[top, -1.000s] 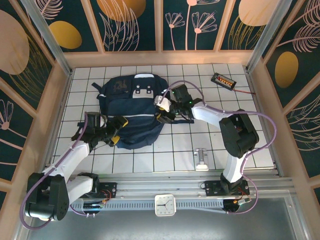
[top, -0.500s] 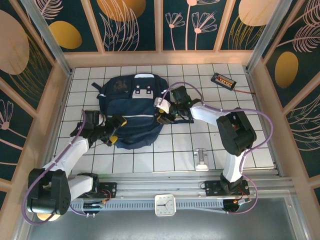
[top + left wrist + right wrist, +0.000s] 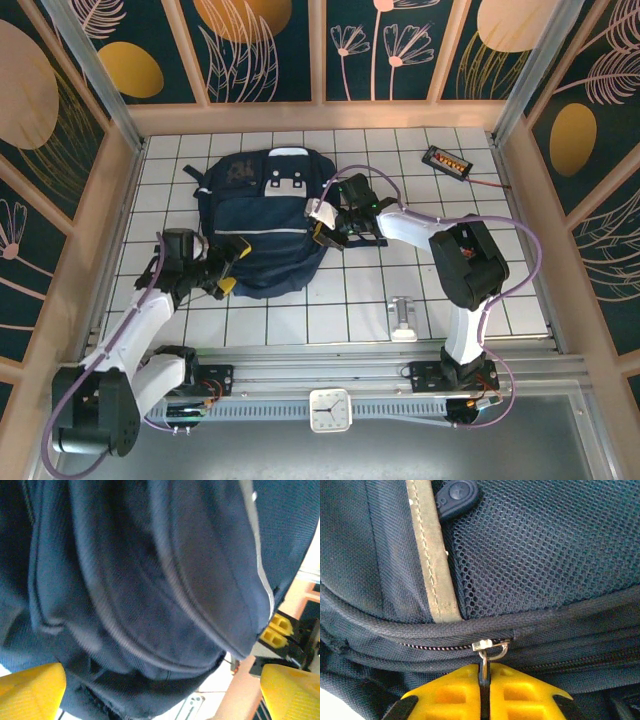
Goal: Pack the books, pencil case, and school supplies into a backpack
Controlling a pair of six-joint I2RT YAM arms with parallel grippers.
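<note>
White tiles cover the walled table (image 3: 380,290), and the backpack (image 3: 265,225) lies flat on them, filling the back-left part. On the backpack's right flank, under its mesh pocket (image 3: 545,555), the right gripper (image 3: 484,690) has its yellow jaws pinched shut on the metal zipper pull (image 3: 484,672), just below the slider (image 3: 487,644). At the backpack's near-left corner the left gripper (image 3: 236,264) stands wide open, fabric between its fingers (image 3: 30,690), clamping nothing.

The step looks like working the main zipper; whether opening or closing cannot be told. Next would be a steady pull along the track, probably with the left jaws pinching the fabric so the backpack does not slide.

Right of the backpack there is free tile. A silver metal piece (image 3: 403,315) and a black gadget (image 3: 446,160) lie well clear of it. To its left, the side wall (image 3: 120,220) stands near.
</note>
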